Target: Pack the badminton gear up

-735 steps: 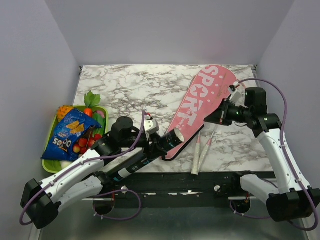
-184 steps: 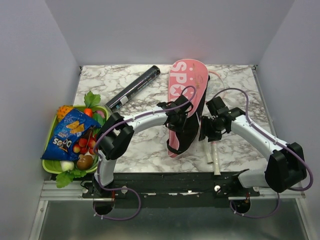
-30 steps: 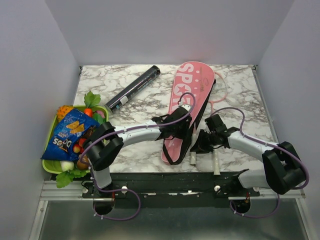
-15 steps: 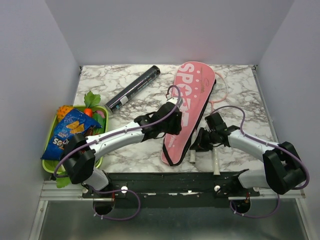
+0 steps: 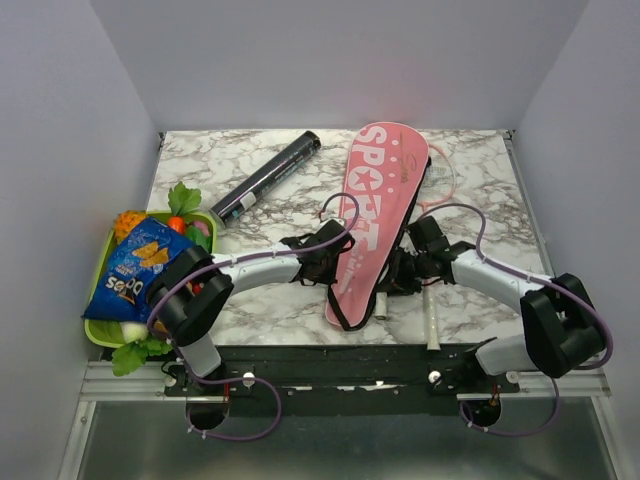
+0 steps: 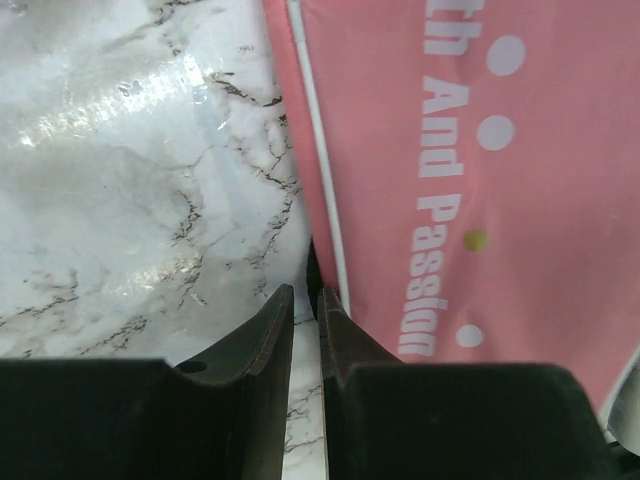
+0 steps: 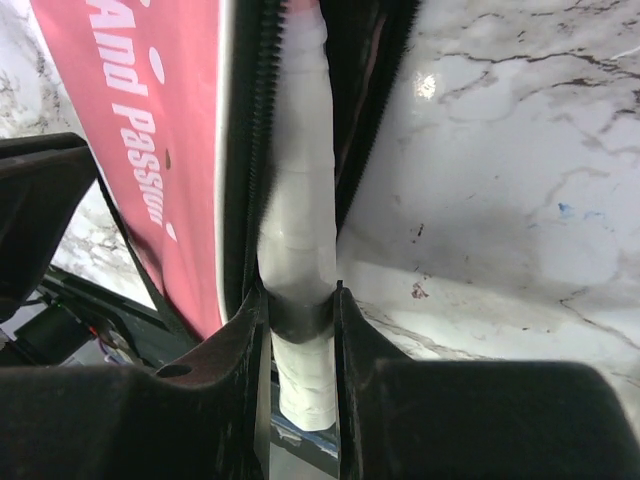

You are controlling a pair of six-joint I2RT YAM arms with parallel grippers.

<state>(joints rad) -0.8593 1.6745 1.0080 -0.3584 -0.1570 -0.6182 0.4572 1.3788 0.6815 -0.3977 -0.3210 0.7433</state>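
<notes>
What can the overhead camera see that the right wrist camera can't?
Overhead only: the black tube, the blue snack packet, the green tray and a second racket handle. Right wrist only: zipper teeth up close, and how the right gripper clamps the white racket handle. Both: the pink bag, that clamped handle and the marble table.

You have: pink bag [image 5: 375, 215], white lettering and dots, black edging, 1 o'clock | tube [image 5: 268, 177] black, 11 o'clock | racket handle [image 7: 297, 200] white | table [image 5: 480, 200] white marble, grey-black veins | packet [image 5: 140, 265] blue with orange, 9 o'clock | tray [image 5: 93, 330] green.
</notes>
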